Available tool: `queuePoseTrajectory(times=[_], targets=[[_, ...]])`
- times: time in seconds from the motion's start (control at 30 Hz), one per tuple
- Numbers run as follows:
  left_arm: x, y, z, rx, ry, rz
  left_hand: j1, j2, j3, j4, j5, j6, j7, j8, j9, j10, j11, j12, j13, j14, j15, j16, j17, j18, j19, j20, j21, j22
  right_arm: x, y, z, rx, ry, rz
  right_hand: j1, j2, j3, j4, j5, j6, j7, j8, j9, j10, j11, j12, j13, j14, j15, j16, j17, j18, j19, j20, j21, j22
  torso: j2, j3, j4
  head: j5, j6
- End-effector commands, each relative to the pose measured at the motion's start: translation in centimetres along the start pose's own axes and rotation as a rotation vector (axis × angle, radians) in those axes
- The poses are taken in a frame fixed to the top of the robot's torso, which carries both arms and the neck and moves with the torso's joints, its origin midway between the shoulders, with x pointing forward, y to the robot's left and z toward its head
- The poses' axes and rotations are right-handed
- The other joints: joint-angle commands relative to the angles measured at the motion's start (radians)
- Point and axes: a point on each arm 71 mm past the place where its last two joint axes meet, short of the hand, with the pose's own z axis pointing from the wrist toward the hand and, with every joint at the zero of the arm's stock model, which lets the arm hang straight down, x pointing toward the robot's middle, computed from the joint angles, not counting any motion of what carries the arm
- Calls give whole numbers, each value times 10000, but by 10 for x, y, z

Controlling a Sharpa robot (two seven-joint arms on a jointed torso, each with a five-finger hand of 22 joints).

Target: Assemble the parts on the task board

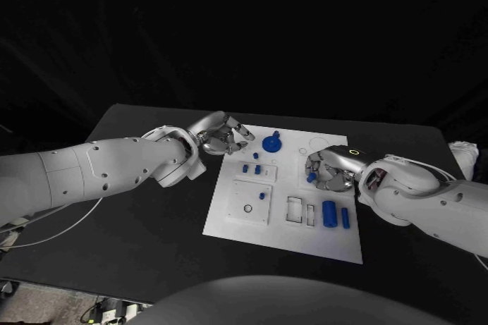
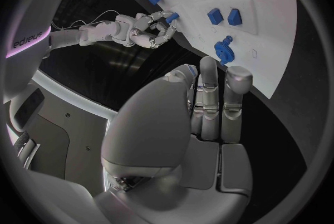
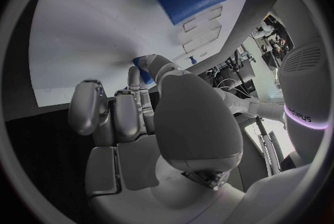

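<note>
The right hand (image 1: 327, 171) pinches a small blue peg (image 1: 311, 176) above the white board (image 1: 290, 237), likely light, stiff and slippery; left hand (image 1: 222, 135) curled, empty.

You are looking at a robotics lab bench: a black table (image 1: 132, 240) under dark surroundings, a white task board (image 1: 295, 230) with cut-out slots laid square on it, cables (image 1: 61, 230) trailing off the table edge, equipment racks blurred in the right wrist view.
</note>
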Motion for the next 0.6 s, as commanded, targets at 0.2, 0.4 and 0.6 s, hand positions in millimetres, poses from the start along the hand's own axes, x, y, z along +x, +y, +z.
queuePoseTrajectory(times=[0.2, 0.4, 0.6], targets=[[1, 0, -1, -6, 128, -96, 93, -3, 65, -11, 39, 25, 63, 62, 16, 28, 45, 31, 18, -51, 44, -46, -9, 193, -42, 7, -63, 1000, -4, 0, -5, -52, -416, 326, 126, 30, 190, -89, -64, 303, -22, 109, 212, 186, 12, -9, -92, -82, 9, -75, -75, 153, -49, -31, -83, 1517, -16, -2, -7, 83, 1], [1, 1, -2, -44, 111, -88, 94, -2, 66, -12, 41, 30, 66, 65, 18, 38, 48, 37, 19, -52, 46, -46, -9, 191, -38, 8, -55, 1004, -17, 4, -12, -89, -799, 575, 75, 0, 262, -97, -183, 426, -38, 64, 178, 324, -4, -110, -183, -60, -1, -50, -28, 145, -36, -34, -24, 1529, -11, -2, -5, 53, 1], [1, 2, -1, -62, 115, -89, 94, -2, 66, -12, 41, 30, 66, 65, 18, 38, 48, 37, 19, -52, 46, -46, -9, 191, -38, 8, -55, 1004, -35, 11, -17, -255, -1135, 603, 64, -11, 278, -101, -201, 444, -42, 45, 166, 349, -7, -138, -206, -74, -3, -68, -71, 149, -48, -35, -40, 1523, -15, 0, -7, 59, 1]])
